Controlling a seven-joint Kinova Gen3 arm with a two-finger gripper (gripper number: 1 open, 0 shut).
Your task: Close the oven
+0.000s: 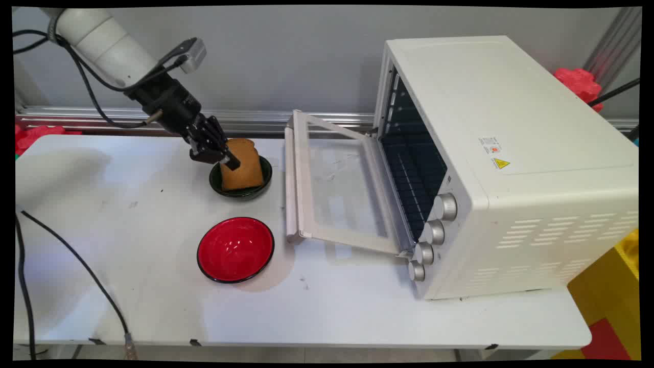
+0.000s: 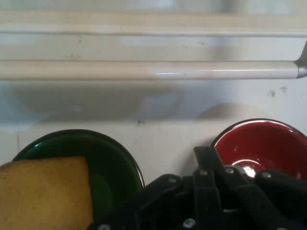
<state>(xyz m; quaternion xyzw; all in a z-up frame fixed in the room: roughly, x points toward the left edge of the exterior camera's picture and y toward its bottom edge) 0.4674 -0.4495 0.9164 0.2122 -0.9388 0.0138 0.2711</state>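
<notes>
Gripper: you are looking at the gripper (image 1: 224, 159) coming down from 10 o'clock onto the toast (image 1: 244, 166), touching or just beside its left edge. In the hand view the gripper (image 2: 192, 191) is sitting at 3 o'clock of the toast (image 2: 43, 191).
Grip state: it is closed and not holding the slice.
Toast: it is lying aslant in the green bowl (image 1: 240, 193), leaning toward 12 o'clock, with the bowl rim (image 2: 115, 158) showing beside it.
Around it: the red bowl (image 1: 219, 255) is lying at 6 o'clock of the green one, apart from it. The oven (image 1: 511, 128) is standing at 3 o'clock with its door (image 1: 337, 184) hanging open, and the door handle (image 1: 290, 184) is just beside the green bowl.
Risk, tipping: you are working against a slice resting aslant on the bowl's rim, so a sideways nudge would likely be tipping it flat or out onto the table (image 1: 127, 230).
Risk, sliding: a push on the light bowl would likely be shoving it into the handle (image 2: 144, 70).
Risk, cable: the arm's hanging cables could be snagging on the open door if you are swinging toward 3 o'clock.
Writing: you are seeing a yellow warning triangle (image 1: 501, 163) and a small label above it on the oven top, too small to read. No brand is showing on the oven or by its knobs (image 1: 433, 232).
</notes>
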